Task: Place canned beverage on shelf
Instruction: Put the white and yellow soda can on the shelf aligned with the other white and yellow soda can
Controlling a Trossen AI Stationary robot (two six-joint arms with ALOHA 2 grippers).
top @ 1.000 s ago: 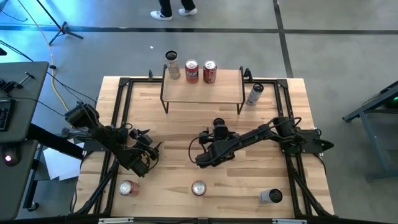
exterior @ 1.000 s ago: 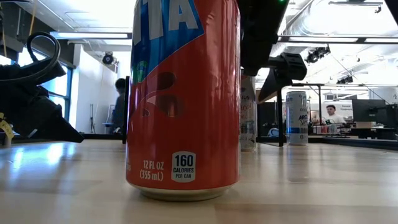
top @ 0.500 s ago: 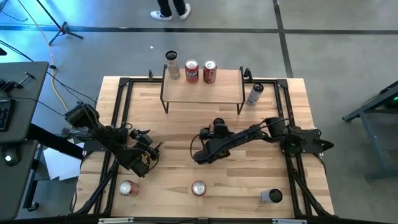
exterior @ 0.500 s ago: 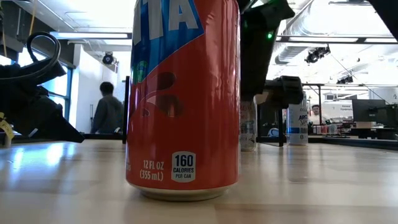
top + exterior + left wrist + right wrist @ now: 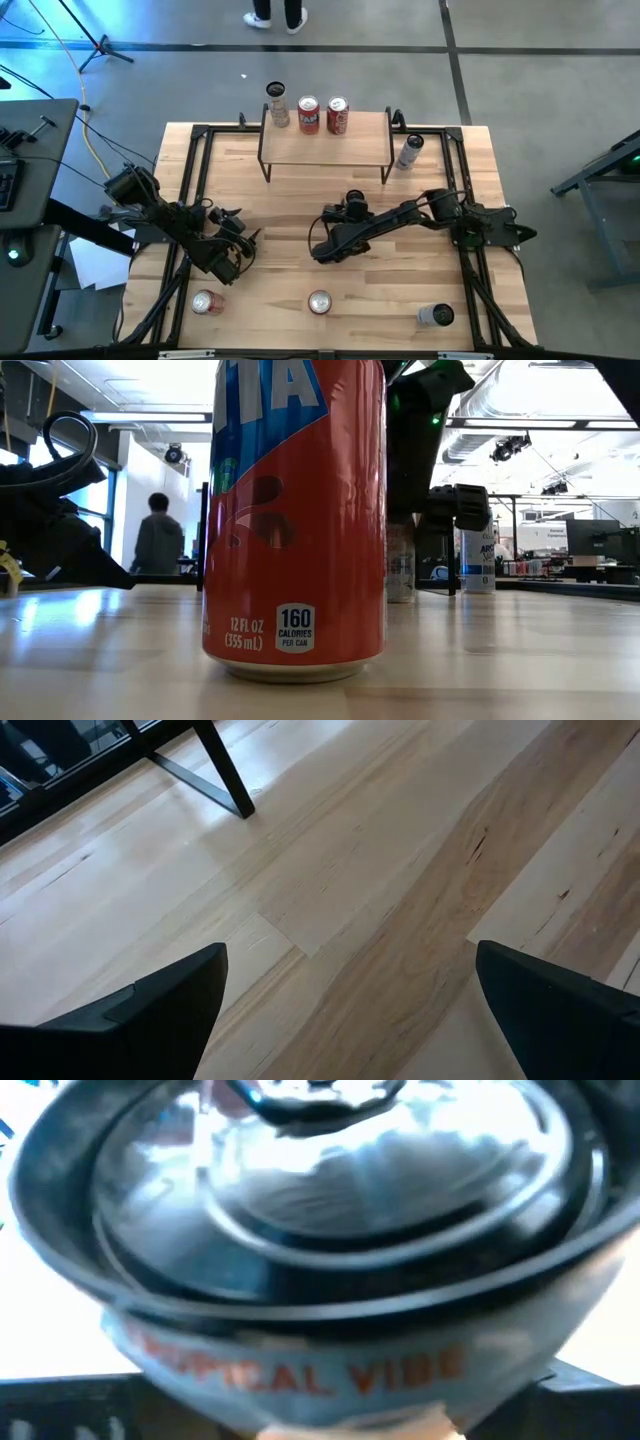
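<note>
As of 1 s ago the right claw (image 5: 322, 250) stood wide at mid-surface; it has now clamped shut on a can (image 5: 320, 1280), wrist view filled w/ the can's rim. Grasp looks made, so lift & carry to the shelf (image 5: 370, 145), far centre, come next. Left claw (image 5: 238, 252) waits near-left, fully open, empty.
</note>
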